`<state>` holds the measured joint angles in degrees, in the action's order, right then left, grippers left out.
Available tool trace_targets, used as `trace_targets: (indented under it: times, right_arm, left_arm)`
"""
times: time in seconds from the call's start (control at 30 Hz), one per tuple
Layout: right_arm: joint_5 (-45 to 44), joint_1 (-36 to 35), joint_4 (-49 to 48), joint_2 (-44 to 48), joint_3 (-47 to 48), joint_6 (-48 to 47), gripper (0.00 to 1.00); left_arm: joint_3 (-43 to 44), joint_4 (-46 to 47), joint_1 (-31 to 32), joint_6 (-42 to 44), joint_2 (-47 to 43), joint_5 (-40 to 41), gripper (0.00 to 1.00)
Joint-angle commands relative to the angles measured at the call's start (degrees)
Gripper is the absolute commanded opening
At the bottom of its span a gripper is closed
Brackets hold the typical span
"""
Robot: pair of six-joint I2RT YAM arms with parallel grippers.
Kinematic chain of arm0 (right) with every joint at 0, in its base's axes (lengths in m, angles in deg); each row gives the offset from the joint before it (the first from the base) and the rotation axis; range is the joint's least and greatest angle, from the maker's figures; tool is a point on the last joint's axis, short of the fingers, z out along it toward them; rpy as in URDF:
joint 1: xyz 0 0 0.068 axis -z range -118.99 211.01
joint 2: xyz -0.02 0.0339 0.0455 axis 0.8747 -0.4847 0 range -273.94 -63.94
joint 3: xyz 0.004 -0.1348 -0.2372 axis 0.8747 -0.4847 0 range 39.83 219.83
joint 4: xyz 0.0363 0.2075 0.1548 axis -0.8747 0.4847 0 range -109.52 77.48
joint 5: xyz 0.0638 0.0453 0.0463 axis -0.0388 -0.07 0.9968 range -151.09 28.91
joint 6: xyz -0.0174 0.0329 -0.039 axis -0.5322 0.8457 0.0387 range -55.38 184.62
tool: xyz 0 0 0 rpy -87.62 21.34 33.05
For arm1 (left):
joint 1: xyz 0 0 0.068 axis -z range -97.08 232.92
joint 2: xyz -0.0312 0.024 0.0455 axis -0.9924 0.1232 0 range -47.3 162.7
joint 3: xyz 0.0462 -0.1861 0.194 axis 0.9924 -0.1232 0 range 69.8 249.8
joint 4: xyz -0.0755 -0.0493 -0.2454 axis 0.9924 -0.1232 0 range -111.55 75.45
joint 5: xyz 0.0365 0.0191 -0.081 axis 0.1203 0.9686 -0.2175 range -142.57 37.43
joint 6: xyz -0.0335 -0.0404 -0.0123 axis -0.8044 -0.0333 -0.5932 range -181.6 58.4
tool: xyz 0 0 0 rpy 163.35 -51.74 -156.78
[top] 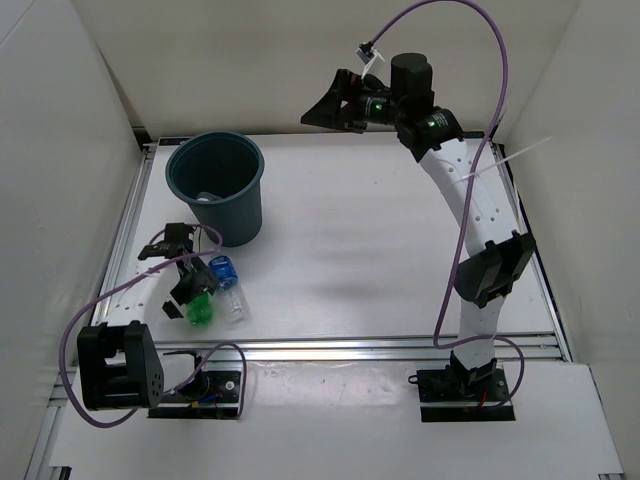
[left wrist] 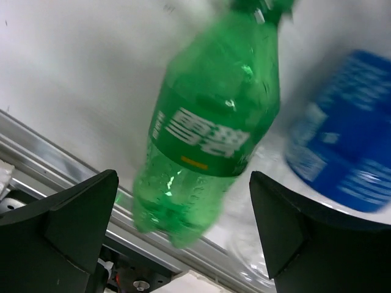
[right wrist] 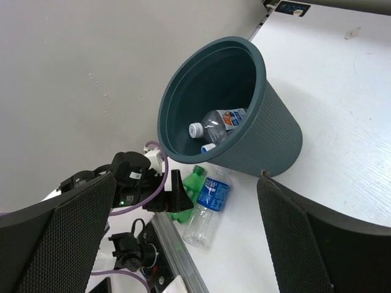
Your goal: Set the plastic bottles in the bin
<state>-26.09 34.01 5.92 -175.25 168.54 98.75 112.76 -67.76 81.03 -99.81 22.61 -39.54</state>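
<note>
The dark teal bin (top: 238,215) stands at the back left and holds two bottles; one is a clear one with a white cap (right wrist: 212,126). A green bottle (top: 203,313) and a clear bottle with a blue label (top: 224,273) lie side by side on the table in front of the bin. My left gripper (top: 193,298) hovers open just over the green bottle (left wrist: 208,128). Its fingers (left wrist: 73,226) stand wide on either side without touching it. My right gripper (top: 335,108) hangs open and empty, high at the back, looking down at the bin (right wrist: 281,125).
An aluminium rail (top: 380,347) runs along the table's near edge, right beside the green bottle's base. White walls close in the left, back and right sides. A purple cable (top: 75,340) loops by the left arm's base.
</note>
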Motion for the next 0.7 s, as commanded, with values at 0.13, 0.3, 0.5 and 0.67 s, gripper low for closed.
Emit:
trace_targets:
  times: [0.13, 0.3, 0.5, 0.67]
  right_arm:
    - [2.78, 2.48, -2.84, 5.22, -2.14, 0.41, 1.00]
    - [3.32, 3.10, -3.37, 5.22, -2.67, 1.03, 1.00]
    - [3.93, 3.63, -3.37, 4.70, -2.67, 1.55, 1.00]
    - [3.93, 4.15, -2.84, 4.70, -3.28, 1.55, 1.00]
  left_arm:
    - [-1.39, 2.23, -0.66, -2.73, 0.23, -2.05, 0.89]
    - [-1.39, 2.23, -1.80, -3.36, 0.23, -2.05, 0.55]
    - [7.29, -6.98, -2.33, -8.89, -4.25, 5.92, 0.38]
    - [30.57, -8.15, -2.33, -9.95, -6.72, 10.16, 0.34]
